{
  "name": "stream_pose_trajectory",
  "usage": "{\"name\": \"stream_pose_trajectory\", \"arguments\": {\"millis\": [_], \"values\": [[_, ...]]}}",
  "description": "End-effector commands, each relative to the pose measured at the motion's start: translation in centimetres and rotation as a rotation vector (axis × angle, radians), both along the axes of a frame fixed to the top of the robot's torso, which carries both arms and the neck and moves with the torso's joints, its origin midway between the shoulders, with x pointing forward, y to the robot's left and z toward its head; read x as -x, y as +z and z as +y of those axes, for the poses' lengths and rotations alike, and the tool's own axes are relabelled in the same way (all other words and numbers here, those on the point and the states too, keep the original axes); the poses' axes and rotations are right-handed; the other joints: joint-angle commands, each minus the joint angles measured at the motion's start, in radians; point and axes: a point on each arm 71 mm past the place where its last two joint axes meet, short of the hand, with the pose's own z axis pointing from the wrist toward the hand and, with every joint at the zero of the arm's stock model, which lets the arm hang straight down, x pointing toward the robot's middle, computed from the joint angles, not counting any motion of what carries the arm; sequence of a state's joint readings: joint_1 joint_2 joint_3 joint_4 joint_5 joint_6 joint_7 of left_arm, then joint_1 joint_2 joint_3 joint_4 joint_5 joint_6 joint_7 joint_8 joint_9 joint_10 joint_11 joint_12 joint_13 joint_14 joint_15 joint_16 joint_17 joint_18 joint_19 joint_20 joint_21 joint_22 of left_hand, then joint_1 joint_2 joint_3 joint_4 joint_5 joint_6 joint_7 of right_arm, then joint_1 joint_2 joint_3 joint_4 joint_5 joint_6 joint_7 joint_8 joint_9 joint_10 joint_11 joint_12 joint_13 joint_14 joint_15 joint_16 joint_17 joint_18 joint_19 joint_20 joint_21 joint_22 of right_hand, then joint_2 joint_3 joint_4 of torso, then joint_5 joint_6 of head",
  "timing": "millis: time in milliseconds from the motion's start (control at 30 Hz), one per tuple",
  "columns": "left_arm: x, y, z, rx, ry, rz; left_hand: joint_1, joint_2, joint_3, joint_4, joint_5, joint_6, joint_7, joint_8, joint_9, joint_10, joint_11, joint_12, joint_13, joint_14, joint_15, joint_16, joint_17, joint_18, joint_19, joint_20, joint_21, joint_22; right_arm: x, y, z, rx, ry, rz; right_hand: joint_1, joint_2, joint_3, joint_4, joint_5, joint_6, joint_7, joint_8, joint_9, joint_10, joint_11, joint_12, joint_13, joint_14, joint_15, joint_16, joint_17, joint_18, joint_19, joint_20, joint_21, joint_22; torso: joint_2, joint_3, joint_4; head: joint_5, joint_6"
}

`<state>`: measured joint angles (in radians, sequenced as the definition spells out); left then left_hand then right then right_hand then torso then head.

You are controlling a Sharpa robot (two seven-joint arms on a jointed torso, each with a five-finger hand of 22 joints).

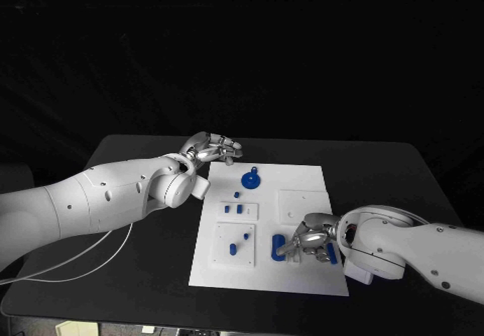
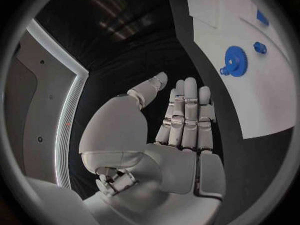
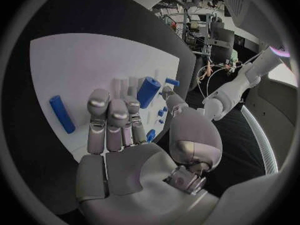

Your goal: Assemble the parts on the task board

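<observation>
R silver hand (image 1: 315, 241) hovered, fingers together and empty, over blue cylindrical pegs (image 1: 278, 248) at 4 o'clock of white flat task board (image 1: 303, 183), likely pick step, next needs fingers closing on a peg; L silver hand (image 1: 212, 149) idled at board's 11 o'clock, fingers together, empty.

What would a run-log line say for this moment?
left hand: empty, by task board | right hand: over blue parts, grip unclear
</observation>
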<state>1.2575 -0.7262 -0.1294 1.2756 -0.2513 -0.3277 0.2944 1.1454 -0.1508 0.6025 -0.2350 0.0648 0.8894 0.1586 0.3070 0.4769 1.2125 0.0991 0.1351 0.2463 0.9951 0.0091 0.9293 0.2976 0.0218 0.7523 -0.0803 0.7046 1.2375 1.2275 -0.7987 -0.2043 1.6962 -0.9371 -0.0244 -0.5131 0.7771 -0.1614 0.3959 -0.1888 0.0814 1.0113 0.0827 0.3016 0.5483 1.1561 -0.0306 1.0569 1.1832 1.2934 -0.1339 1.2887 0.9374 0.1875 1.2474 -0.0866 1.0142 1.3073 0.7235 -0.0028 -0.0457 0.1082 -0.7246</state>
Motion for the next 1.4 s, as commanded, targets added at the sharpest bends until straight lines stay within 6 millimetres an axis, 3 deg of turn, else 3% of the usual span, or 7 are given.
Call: {"name": "stream_pose_trajectory", "arguments": {"millis": [33,167,433,633,800,1033,1400], "values": [[0.04,0.10,-0.22,0.010,-0.014,-0.002,-0.008,-0.003,-0.003,0.002,-0.003,-0.008,0.000,0.004,0.000,-0.004,0.001,-0.006,0.001,0.003,0.007,-0.004,0.001,0.002,-0.002,-0.002,-0.005,0.002,0.49,0.13,0.68,-0.033,0.094,-0.009,0.032,0.005,0.005,-0.033,0.003,0.009,-0.001,-0.004,-0.003,-0.002,0.001,-0.004,0.001,0.004,-0.003,-0.006,0.001,0.074,-0.002,-0.006,-0.006,0.010,0.000,0.0003,-0.0008,0.000,0.000],[0.05,0.11,-0.23,0.010,-0.014,-0.002,-0.008,-0.003,-0.003,0.002,-0.003,-0.008,0.000,0.004,0.000,-0.004,0.001,-0.006,0.001,0.003,0.007,-0.004,0.002,0.002,-0.002,-0.002,-0.006,0.002,0.66,0.05,0.88,-0.030,0.103,-0.002,0.060,0.014,0.020,-0.062,-0.019,0.019,0.000,-0.005,-0.006,0.004,0.001,-0.004,0.001,0.008,-0.002,-0.008,0.001,0.074,0.005,0.002,-0.006,0.008,0.000,0.0005,-0.0007,0.000,0.001],[0.06,0.11,-0.27,0.011,-0.016,-0.002,-0.008,-0.003,-0.003,0.002,-0.003,-0.008,0.000,0.004,0.000,-0.004,0.001,-0.006,0.001,0.003,0.007,-0.005,0.002,0.002,-0.002,-0.002,-0.006,0.002,0.47,-0.07,0.81,0.003,0.085,-0.015,0.046,0.025,0.036,-0.049,-0.021,0.028,-0.001,-0.006,-0.009,0.010,0.000,-0.005,0.000,0.011,-0.002,-0.009,0.001,0.074,0.010,0.009,-0.008,0.007,0.000,0.0002,-0.0001,-0.001,-0.001],[0.06,0.11,-0.24,0.011,-0.016,-0.001,-0.009,-0.002,-0.004,0.003,-0.003,-0.008,0.000,0.004,0.000,-0.004,0.001,-0.006,0.002,0.003,0.007,-0.005,0.003,0.002,-0.002,-0.002,-0.006,0.003,0.38,-0.25,0.71,0.027,0.091,-0.005,-0.008,0.082,0.119,0.064,-0.027,0.037,-0.004,-0.012,-0.016,0.016,-0.002,-0.009,-0.001,0.012,-0.003,-0.011,0.003,0.074,0.013,0.012,-0.011,0.007,0.000,-0.0002,0.0001,-0.001,-0.002],[0.07,0.10,-0.24,0.011,-0.017,-0.001,-0.010,-0.002,-0.004,0.004,-0.003,-0.008,0.000,0.004,0.000,-0.004,0.001,-0.006,0.002,0.003,0.007,-0.005,0.003,0.002,-0.002,-0.002,-0.006,0.003,0.31,-0.37,0.61,0.061,0.096,-0.010,0.013,0.081,0.266,0.136,-0.032,0.040,-0.003,-0.012,-0.016,0.019,-0.001,-0.008,0.004,0.013,-0.004,-0.009,0.008,0.074,0.016,0.012,-0.002,0.015,0.000,-0.0002,-0.0001,0.000,-0.004],[0.07,0.10,-0.15,0.010,-0.015,-0.001,-0.010,-0.002,-0.004,0.004,-0.003,-0.008,0.000,0.004,0.000,-0.004,0.001,-0.006,0.002,0.003,0.007,-0.006,0.003,0.002,-0.002,-0.002,-0.007,0.003,0.35,-0.46,0.60,0.073,0.109,-0.005,0.037,0.112,0.410,0.133,-0.032,0.043,-0.002,-0.010,-0.014,0.023,0.000,-0.008,0.007,0.014,-0.002,-0.006,0.012,0.074,0.016,0.019,0.008,0.019,0.000,0.0000,0.0000,0.000,-0.006],[0.08,0.10,-0.13,0.010,-0.015,0.000,-0.009,-0.002,-0.004,0.005,-0.003,-0.008,0.000,0.004,0.000,-0.004,0.001,-0.005,0.002,0.002,0.007,-0.006,0.004,0.002,-0.002,-0.002,-0.007,0.004,0.34,-0.44,0.55,0.071,0.114,-0.010,0.022,0.107,0.449,0.107,-0.033,0.044,-0.001,-0.007,-0.011,0.026,0.001,-0.008,0.008,0.015,0.000,-0.005,0.014,0.074,0.019,0.024,0.015,0.018,0.000,0.0000,0.0003,0.001,-0.006]]}}
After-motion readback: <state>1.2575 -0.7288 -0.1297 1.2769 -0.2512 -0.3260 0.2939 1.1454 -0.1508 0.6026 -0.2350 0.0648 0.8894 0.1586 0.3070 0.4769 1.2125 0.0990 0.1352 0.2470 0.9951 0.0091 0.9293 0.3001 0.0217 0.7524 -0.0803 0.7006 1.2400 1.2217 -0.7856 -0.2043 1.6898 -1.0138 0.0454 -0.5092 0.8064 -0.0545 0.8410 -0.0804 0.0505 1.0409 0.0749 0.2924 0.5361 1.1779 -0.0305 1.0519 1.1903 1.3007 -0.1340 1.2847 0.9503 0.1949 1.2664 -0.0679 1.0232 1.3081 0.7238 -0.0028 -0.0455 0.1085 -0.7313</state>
